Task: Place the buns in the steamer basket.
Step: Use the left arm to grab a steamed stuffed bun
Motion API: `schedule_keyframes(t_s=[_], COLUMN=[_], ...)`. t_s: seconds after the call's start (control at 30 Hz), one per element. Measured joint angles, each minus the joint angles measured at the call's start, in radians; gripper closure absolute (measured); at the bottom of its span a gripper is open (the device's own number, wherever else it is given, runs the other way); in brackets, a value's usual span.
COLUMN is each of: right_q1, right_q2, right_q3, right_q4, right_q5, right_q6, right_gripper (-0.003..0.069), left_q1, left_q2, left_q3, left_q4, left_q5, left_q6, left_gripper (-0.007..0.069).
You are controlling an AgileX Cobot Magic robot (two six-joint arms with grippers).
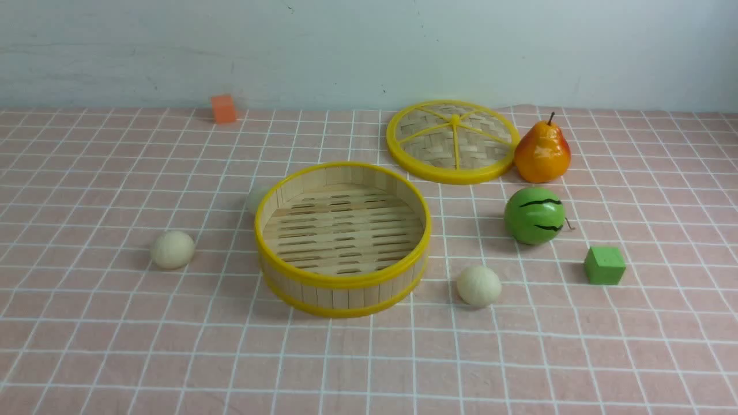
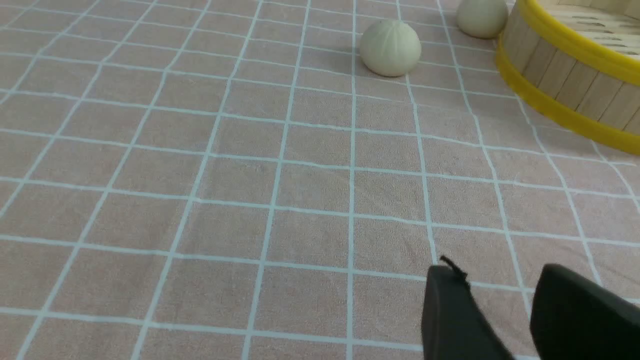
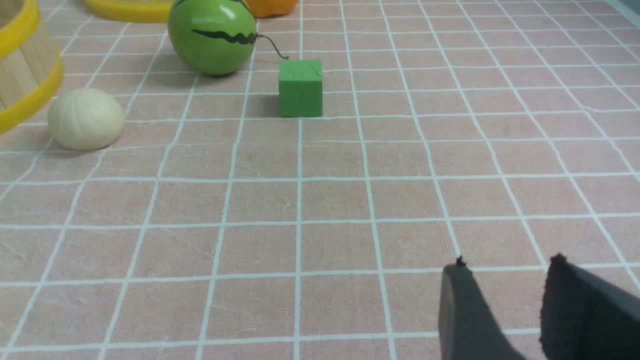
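Three buns (image 1: 172, 249) lie near the steamer basket (image 1: 343, 282) on pink gridded cloth (image 1: 115, 357).

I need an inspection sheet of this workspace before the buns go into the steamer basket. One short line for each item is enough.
Surface: pink checked cloth, lying flat.
Job's things: steamer basket uncovered, nothing in it. Left bun, far bun (partly hidden behind the basket) and right bun all lie on the cloth outside it.
Clutter: lid, pear, green melon, green cube, orange block.
Grippers: left end effector and right end effector are open, holding nothing, over bare cloth.
Cables: nothing seen.
Surroundings: pale wall behind the table.
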Motion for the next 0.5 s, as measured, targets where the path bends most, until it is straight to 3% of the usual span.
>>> schedule_keyframes(t_s=[0.5], right_q1=[0.000], right_q2=[0.000], right_q3=[0.000], right_q4=[0.000], right_q5=[0.000], right_q6=[0.000], right_gripper=[0.0420], left_q1=[0.000], left_q2=[0.000], left_q3=[0.000], left_q4=[0.014], left_q5=[0.000], left_q6=[0.000], left_gripper=[0.0387])
